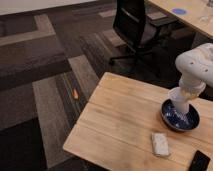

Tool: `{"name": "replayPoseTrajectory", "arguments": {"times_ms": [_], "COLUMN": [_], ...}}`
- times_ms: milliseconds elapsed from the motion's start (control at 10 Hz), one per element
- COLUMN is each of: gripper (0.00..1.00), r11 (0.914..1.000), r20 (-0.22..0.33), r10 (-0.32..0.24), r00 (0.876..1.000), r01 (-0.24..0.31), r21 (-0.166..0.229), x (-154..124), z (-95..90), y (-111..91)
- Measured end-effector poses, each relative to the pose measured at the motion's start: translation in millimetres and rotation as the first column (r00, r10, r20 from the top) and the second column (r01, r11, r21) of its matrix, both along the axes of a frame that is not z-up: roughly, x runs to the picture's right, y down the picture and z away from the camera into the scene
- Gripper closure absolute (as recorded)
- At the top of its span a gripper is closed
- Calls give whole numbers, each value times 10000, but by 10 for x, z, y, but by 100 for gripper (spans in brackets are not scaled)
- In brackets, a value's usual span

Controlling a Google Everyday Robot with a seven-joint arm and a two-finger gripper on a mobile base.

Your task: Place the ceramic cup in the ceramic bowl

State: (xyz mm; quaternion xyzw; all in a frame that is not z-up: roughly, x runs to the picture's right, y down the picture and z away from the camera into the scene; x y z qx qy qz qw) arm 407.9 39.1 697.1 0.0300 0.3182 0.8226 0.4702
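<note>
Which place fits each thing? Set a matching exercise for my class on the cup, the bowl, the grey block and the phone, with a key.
Things:
1. ceramic cup
2. ceramic bowl
3. grey block
4. phone

Places:
A. bottom right corner of the view
B. under the gripper, inside the bowl
C. flat on the table, in front of the bowl
D. on the table's right side, holding the cup

Pairs: 1-B, 2-D, 3-C, 4-A
</note>
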Motion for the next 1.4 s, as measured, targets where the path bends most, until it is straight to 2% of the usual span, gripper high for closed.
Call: {"name": "replayPoseTrajectory", "arguments": {"times_ms": [100,400,600,700,900,1000,1100,1200,1300,1400], "gripper": [100,100,100,100,99,90,73,65,53,30], "r11": [9998,9980,9944,9938,9898,9900,9899,9899,9900,9899], "r20": [264,819,991,985,719,744,731,736,742,739], "r10": [19,74,356,420,874,846,853,847,842,847], "r00": [9997,9966,9944,9942,9936,9936,9937,9937,9937,9937], "r01": [-24,-125,-452,-518,-948,-923,-928,-924,-919,-923], "r21": [187,624,959,988,1062,1068,1069,1073,1074,1074], "x": [-46,-149,-126,-120,-29,-48,-38,-42,-46,-43], "z": [143,285,271,263,195,204,200,201,203,202], "y": [22,34,153,179,333,320,325,320,317,319]}}
